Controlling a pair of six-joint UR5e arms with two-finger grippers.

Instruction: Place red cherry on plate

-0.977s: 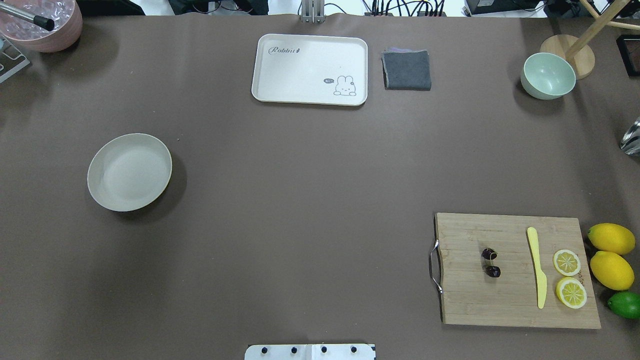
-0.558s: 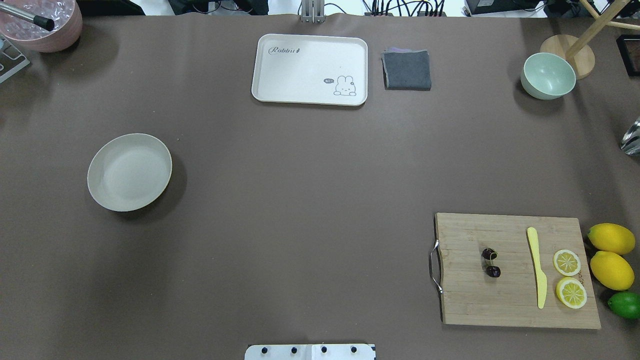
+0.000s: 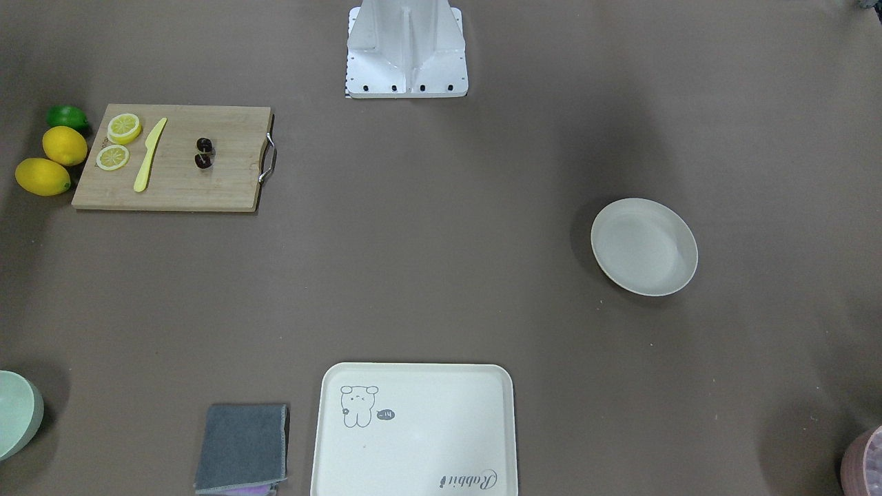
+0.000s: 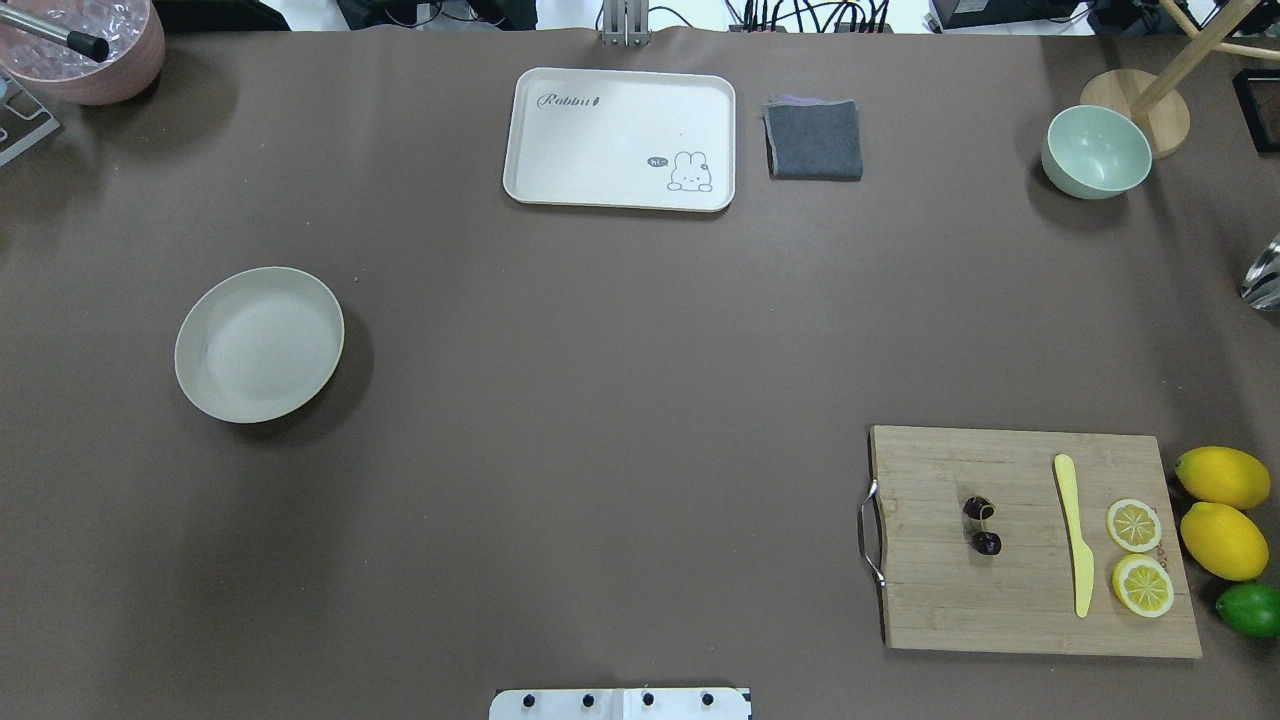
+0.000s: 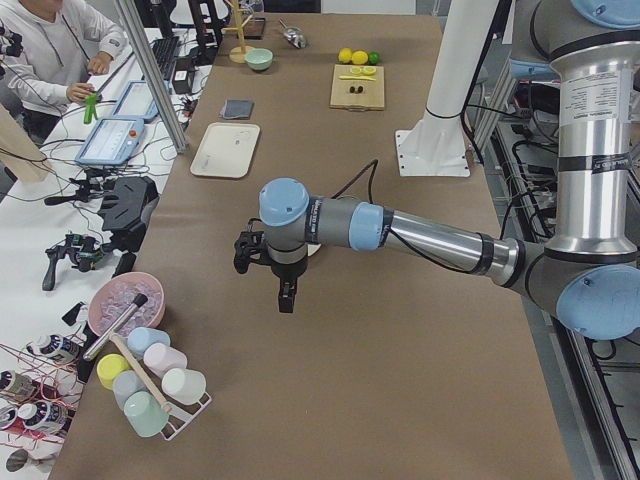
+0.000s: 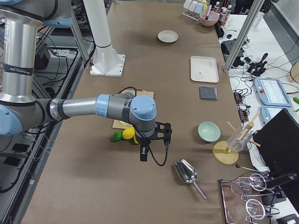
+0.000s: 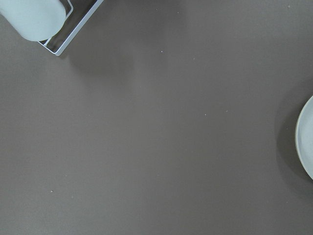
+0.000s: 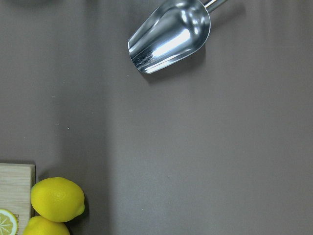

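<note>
The red cherry [image 4: 981, 525], a dark joined pair, lies on the wooden cutting board [image 4: 940, 590] at the table's right, left of a yellow knife [image 4: 1075, 535]. The cream plate [image 4: 259, 344] sits empty at the table's left; its rim [image 7: 308, 142] edges into the left wrist view. Neither gripper appears in the overhead or front views. In the left side view, the left gripper [image 5: 286, 295] hangs over the table near the plate. The right gripper [image 6: 144, 154] hovers in front of the lemons in the right side view. I cannot tell whether either is open or shut.
Two lemon slices [image 4: 1138, 555] lie on the board; two whole lemons [image 4: 1222, 510] and a lime [image 4: 1250, 608] sit by it. A rabbit tray [image 4: 620, 138], grey cloth [image 4: 814, 139] and green bowl [image 4: 1096, 152] line the far edge. A metal scoop [image 8: 168, 35] lies right of the lemons.
</note>
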